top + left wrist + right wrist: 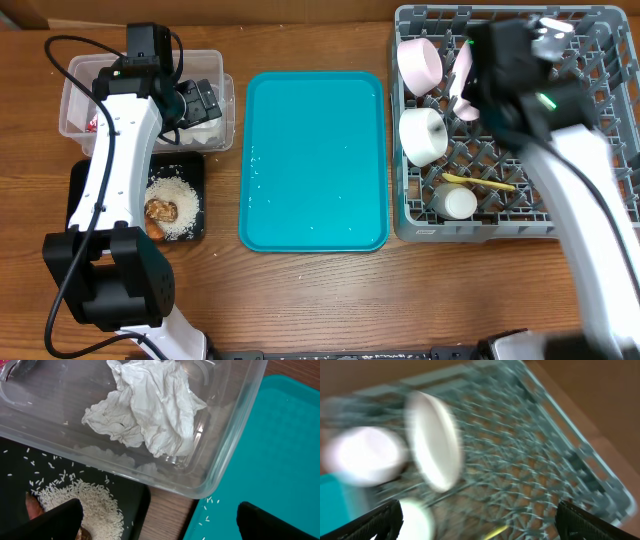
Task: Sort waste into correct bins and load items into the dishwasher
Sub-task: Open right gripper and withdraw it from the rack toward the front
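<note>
- left gripper [159,523] seen spread wide, nothing held, over clear tub [235,445] at far-left corner; napkin [150,410] already inside; could be snagged and dragged out if fingers are lowered
- right gripper [480,522] spread, nothing held, above rack [590,200] by right edge; view blurred; upright plate [435,440] could be knocked over
- stray rice [209,501] on teal tray [280,435] could be missed

The teal tray [313,160] is smooth, glossy plastic on a wooden table [300,300]. Left of it, the tub [235,435] is clear shiny plastic and the napkin [150,410] is wrinkled paper. Right of it, the rack [480,231] is matt grey plastic.
</note>
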